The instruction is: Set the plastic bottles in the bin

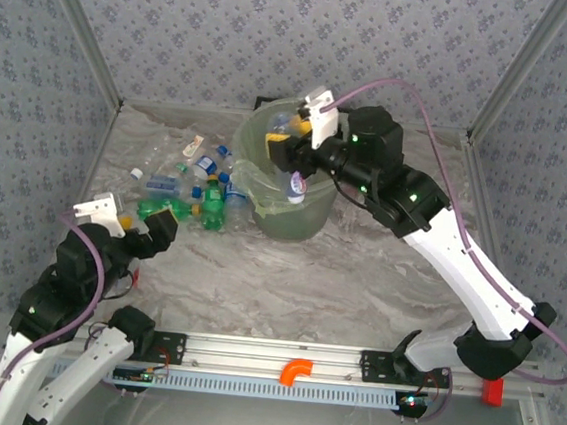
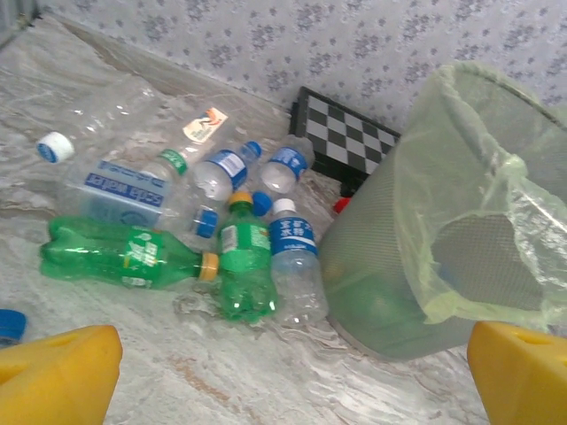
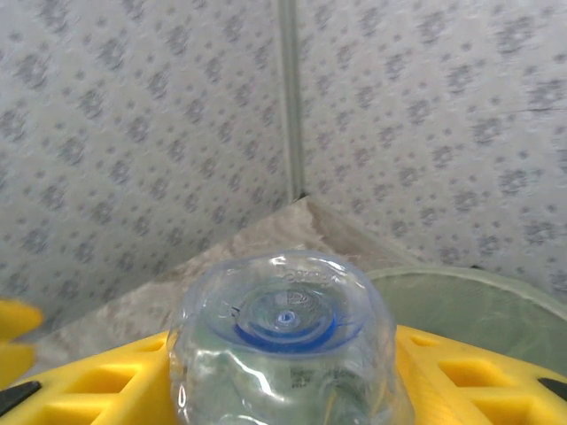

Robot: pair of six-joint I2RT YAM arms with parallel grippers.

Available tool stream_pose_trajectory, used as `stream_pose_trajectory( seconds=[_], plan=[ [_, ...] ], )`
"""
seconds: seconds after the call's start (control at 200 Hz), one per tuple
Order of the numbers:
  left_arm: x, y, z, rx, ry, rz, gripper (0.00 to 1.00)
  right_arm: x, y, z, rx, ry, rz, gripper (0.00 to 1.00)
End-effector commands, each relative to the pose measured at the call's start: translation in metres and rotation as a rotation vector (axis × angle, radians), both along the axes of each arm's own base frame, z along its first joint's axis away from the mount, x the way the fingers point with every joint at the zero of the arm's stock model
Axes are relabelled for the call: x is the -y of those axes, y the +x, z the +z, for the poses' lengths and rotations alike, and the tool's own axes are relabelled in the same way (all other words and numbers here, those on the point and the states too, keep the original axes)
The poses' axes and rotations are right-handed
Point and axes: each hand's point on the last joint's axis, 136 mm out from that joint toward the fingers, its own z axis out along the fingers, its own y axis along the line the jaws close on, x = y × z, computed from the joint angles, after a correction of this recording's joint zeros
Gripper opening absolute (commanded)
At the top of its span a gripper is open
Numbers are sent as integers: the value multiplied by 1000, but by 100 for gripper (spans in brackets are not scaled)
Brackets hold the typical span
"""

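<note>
The right pincer (image 3: 288,390) is clamped on a clear bottle (image 3: 283,310), with a yellow finger pressed to each side. The bottle's round base faces the wrist camera, and a blue ring shows through its centre. Seen from above, this pincer and its bottle hang over the mouth of the bin (image 1: 308,220), a tall, round, pale green translucent bucket. A thin liner bag (image 2: 425,204) is draped loosely over the bin's rim. The bits of yellow and blue toward its far rim are the right pincer's fingers and bottle, above the bin.

The left pincer (image 2: 292,381) holds nothing, its yellow fingers spread wide. It is high over the bench (image 2: 372,390), well to the left of the bin.

Between it and the bin, a cluster of bottles lies on the bench:
- Just left of the bin's wall is a clear bottle with a blue label and white cap (image 2: 297,257), touching a green bottle with a yellow cap (image 2: 244,266).
- A second green bottle (image 2: 115,252) lies further left, its yellow cap pointing toward the bin.
- Beyond these are a larger clear bottle with a blue label (image 2: 124,190), a small bottle with a blue cap (image 2: 226,168) and a second small bottle (image 2: 285,164) beside it.

A black-and-white chequered board (image 2: 350,137) sits just behind the bin, by the wall.
</note>
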Motion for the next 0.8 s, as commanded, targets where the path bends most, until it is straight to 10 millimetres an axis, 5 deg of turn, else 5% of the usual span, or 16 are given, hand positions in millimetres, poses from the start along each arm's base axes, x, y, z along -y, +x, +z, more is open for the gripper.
stream_pose_trajectory(
  seconds=[0.0, 0.29, 0.795],
  plan=[
    [13, 3, 9, 30, -39, -58, 100, 22, 29, 6, 10, 115, -87, 55],
    [36, 9, 3, -7, -42, -160, 100, 78, 79, -15, 38, 240, -285, 55],
    [37, 13, 5, -1, -42, -157, 100, 93, 106, -53, 25, 212, -361, 55]
  ],
)
